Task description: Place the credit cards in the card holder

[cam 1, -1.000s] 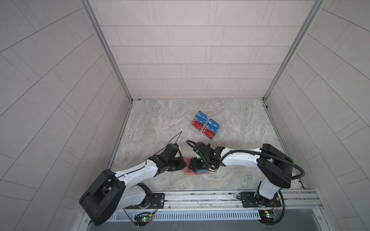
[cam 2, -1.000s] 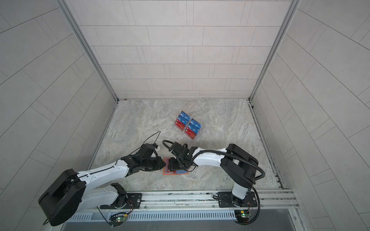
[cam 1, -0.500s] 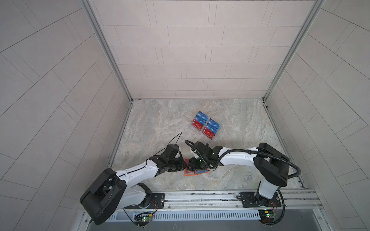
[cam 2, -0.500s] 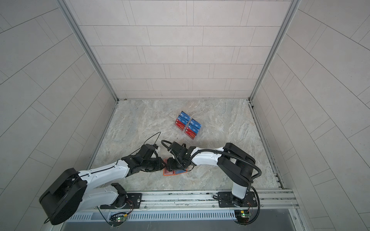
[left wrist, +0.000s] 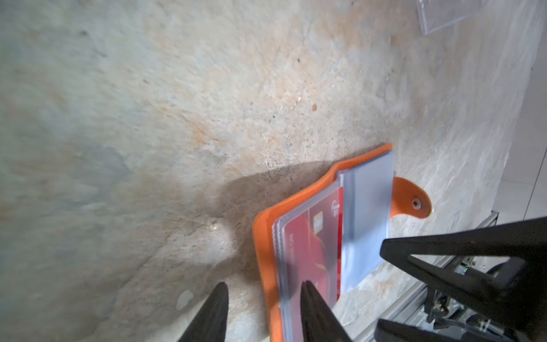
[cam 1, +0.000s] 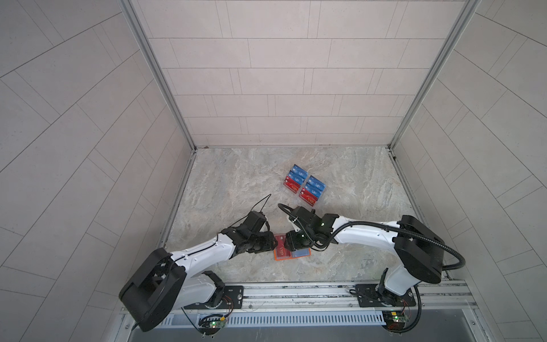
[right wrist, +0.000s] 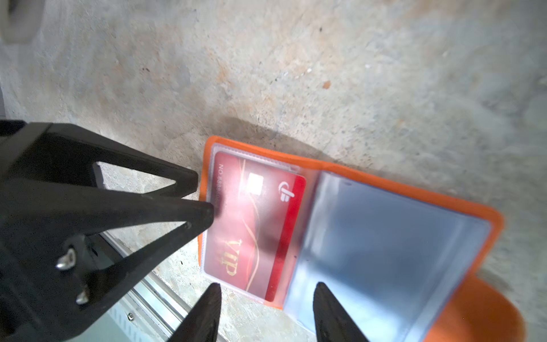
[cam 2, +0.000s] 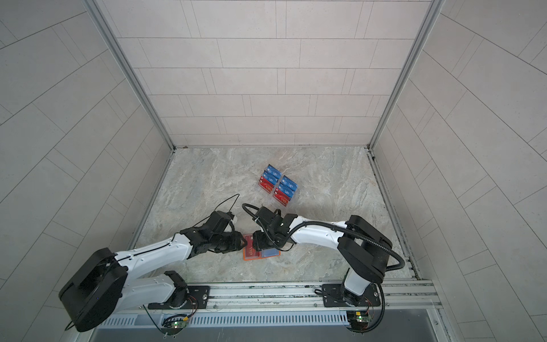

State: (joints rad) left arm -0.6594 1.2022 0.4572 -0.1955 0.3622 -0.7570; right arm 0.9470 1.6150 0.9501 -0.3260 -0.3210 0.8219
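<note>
Left gripper had its jaws apart with nothing clamped, tips right at the left edge of the card holder. That holder lay open and flat on the table near the front. It had a red card tucked in its left sleeve and a bluish page on the right. Right gripper was low over the holder, jaws spread too, empty. Other cards sat in two rows further back, close together.
</note>
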